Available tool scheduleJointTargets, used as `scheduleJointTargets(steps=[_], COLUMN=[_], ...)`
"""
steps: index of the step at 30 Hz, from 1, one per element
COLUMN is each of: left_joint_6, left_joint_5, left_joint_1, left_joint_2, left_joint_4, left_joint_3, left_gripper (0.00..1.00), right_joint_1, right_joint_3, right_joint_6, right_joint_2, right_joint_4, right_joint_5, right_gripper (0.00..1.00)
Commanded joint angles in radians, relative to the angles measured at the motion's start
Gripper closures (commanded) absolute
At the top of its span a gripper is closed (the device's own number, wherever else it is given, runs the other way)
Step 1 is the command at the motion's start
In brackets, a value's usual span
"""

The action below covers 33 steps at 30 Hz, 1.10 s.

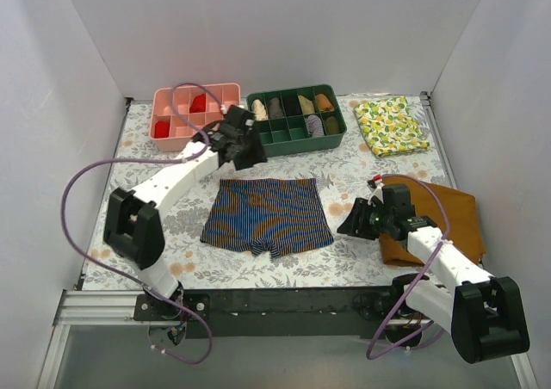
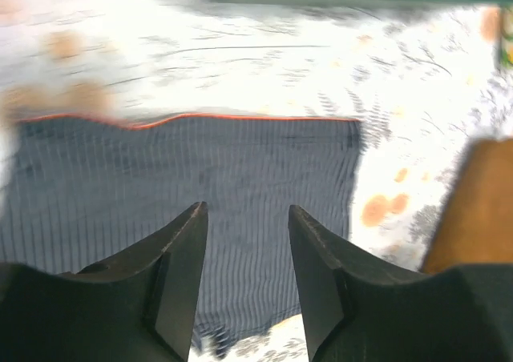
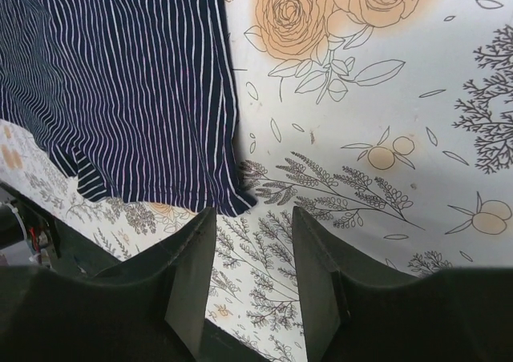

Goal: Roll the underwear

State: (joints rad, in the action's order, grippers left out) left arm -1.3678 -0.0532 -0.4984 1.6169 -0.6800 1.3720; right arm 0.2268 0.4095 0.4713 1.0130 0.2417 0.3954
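The underwear, dark navy with thin stripes, lies spread flat on the floral cloth in the middle of the table. My left gripper hovers just beyond its far edge, open with nothing between the fingers. In the left wrist view the underwear fills the middle below the left gripper, its orange-edged hem running across. My right gripper sits open just right of the garment's right side. In the right wrist view the right gripper is over bare tablecloth, next to the underwear's lower corner.
A green tray and a pink tray, both holding rolled items, stand at the back. A lemon-print cloth lies at the back right. A mustard-brown cloth lies under the right arm and also shows as the brown cloth.
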Motion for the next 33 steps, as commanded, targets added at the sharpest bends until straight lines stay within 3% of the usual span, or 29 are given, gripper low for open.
scheduleJointTargets(steps=[1,10,14,33], left_joint_6=[0.015,-0.043,-0.059,-0.062], left_joint_5=[-0.008,-0.051,-0.066,-0.065], left_joint_1=[-0.167,-0.285,-0.307,-0.333], left_joint_2=[0.216,0.601,0.679,0.776], left_joint_4=[-0.078,-0.213,-0.268,-0.299], left_joint_3=[0.209,0.637,0.803,0.845], left_gripper=[0.55,0.55,0.55,0.56], right_joint_1=[0.006,0.039,0.043,0.089], right_joint_3=[-0.014,0.031,0.032,0.028], right_joint_6=[0.001,-0.039,-0.053,-0.019], right_joint_2=[0.003,-0.027,-0.021,-0.001], right_joint_4=[-0.035,0.060,0.070,0.018], right_joint_5=[0.028,-0.076,-0.092,-0.089], right_gripper=[0.50,0.50,0.50,0.50])
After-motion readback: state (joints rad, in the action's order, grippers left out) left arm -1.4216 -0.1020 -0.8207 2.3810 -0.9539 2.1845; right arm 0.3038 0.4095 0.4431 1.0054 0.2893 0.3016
